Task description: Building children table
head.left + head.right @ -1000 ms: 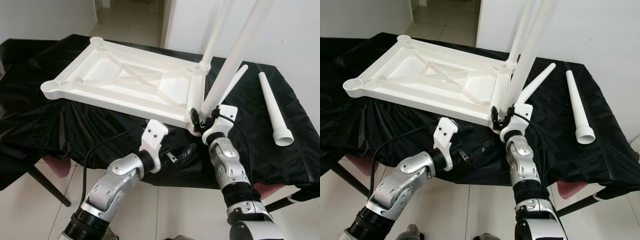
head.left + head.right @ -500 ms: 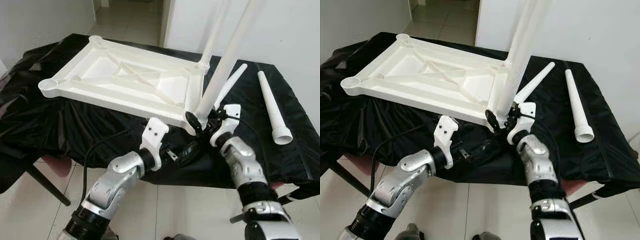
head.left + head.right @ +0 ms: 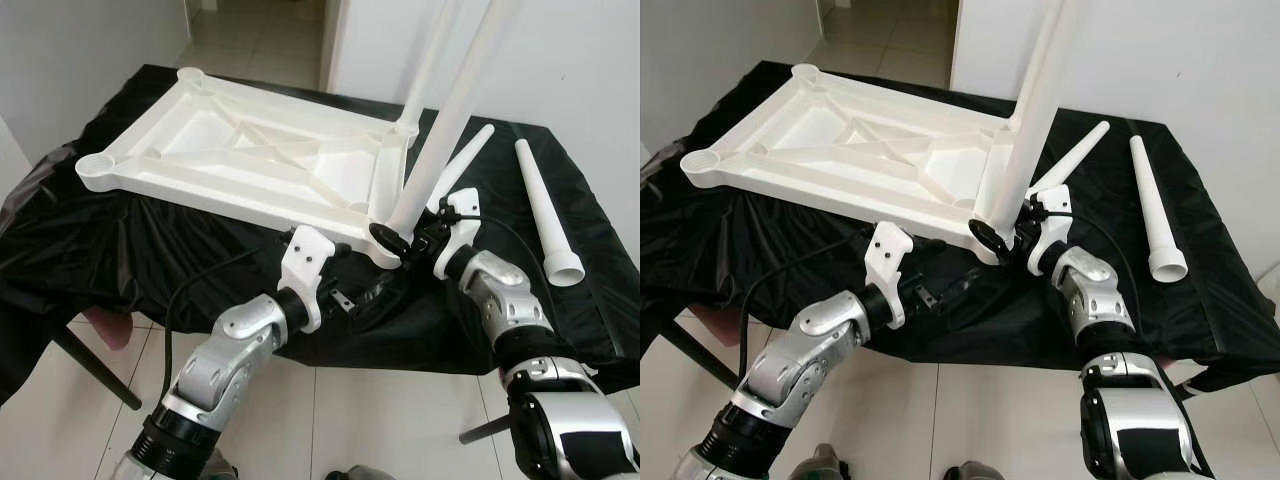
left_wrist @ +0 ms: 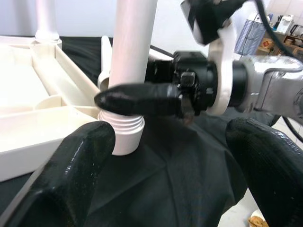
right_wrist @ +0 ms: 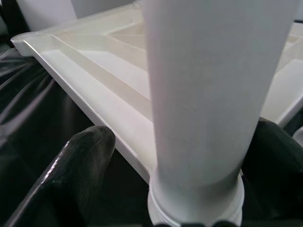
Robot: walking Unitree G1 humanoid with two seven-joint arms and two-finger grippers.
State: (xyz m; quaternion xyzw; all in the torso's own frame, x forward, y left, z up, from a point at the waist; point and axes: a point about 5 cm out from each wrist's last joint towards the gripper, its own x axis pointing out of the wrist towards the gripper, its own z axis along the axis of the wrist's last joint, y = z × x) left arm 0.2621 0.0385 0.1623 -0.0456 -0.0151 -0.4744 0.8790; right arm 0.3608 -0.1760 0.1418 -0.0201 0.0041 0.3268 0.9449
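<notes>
A home: pale floor tiles (image 3: 280, 40) run through an open doorway (image 3: 262, 25) between plain white walls (image 3: 590, 70), behind a surface draped in black cloth (image 3: 120, 250).

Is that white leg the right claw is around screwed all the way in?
No. The leg stands in the tabletop's near corner, but its threaded end still shows. The right claw is open around its base.

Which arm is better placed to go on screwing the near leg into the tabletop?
Probably the right. The right gripper is open around the leg just above the tabletop socket. The left gripper is open, touching nothing.
</notes>
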